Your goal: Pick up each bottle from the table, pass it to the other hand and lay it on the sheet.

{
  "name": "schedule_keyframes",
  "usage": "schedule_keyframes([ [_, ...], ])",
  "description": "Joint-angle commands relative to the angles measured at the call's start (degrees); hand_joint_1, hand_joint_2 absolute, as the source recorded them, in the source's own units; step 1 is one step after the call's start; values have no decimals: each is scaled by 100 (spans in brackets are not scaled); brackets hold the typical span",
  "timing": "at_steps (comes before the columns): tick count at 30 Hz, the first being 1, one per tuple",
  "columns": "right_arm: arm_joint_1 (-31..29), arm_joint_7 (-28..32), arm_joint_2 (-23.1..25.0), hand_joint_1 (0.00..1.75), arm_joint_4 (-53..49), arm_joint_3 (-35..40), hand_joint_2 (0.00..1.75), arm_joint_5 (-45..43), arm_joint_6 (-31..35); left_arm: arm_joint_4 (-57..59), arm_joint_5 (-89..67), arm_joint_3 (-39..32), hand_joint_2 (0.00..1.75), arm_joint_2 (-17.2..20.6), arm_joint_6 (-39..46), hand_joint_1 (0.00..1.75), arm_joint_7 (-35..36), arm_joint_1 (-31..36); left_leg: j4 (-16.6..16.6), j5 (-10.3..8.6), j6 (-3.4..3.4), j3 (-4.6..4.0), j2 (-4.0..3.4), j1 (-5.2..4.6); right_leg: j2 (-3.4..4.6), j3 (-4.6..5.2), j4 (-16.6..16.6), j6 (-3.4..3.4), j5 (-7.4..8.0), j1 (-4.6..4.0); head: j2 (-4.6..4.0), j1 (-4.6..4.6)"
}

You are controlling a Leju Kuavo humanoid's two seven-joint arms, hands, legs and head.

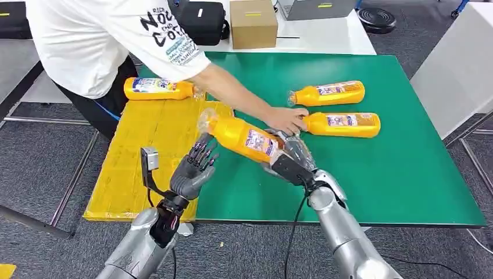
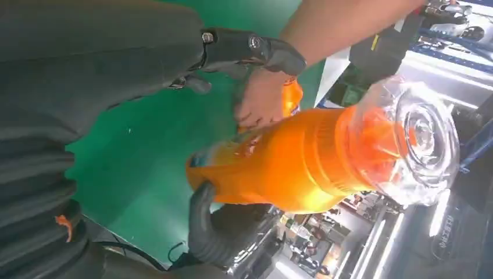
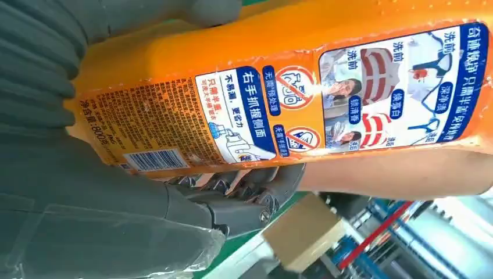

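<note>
My right hand (image 1: 289,158) grips an orange bottle (image 1: 244,138) by its base end, fingers wrapped around the labelled body; the bottle is held clear of the green counter (image 1: 407,174), tilted, with its clear cap (image 1: 205,120) pointing toward the yellow sheet (image 1: 145,151). My left hand (image 1: 195,168) is raised just beside the cap end, fingers spread and upright, holding nothing; I cannot tell whether its fingertips touch the bottle. In the left wrist view the cap (image 2: 415,139) faces the camera and the right hand's dark fingers (image 2: 218,229) curl under the bottle's body.

A second bottle (image 1: 157,88) lies on its side at the sheet's far edge. Two more bottles lie on the counter toward its far right: the far one (image 1: 328,93) and the near one (image 1: 343,124), side by side.

A person in a white shirt (image 1: 99,40) reaches across the counter; the person's hand (image 1: 286,119) rests at the near one's cap end, hiding it. A cardboard box (image 1: 253,23) and a black case (image 1: 203,22) stand beyond the counter's far edge. In the right wrist view the bottle's label (image 3: 279,110) is readable, but my fingers are partly hidden beneath it.
</note>
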State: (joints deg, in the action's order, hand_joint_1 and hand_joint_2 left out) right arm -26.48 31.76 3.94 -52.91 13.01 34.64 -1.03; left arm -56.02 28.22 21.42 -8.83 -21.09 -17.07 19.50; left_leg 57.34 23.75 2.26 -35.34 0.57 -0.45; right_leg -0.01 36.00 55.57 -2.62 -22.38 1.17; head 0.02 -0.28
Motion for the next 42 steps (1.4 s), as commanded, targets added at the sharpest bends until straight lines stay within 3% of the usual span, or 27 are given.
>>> schedule_keyframes([
  [1, -506, 95, 133, 175, 1095, 516, 175, -22, -151, 325, -5, 262, 175, 273, 147, 0, -6, 275, -1, 11, -12, 27, -17, 7, 14, -23, -3, 11, -5, -8, 0, 0],
  [42, -503, 193, 297, 175, 1586, 1487, 175, -88, -522, 310, -113, 73, 175, 159, 824, 0, -229, 315, 5, 16, -15, 30, -5, 12, 0, -31, -1, 14, -14, -13, 0, 0],
])
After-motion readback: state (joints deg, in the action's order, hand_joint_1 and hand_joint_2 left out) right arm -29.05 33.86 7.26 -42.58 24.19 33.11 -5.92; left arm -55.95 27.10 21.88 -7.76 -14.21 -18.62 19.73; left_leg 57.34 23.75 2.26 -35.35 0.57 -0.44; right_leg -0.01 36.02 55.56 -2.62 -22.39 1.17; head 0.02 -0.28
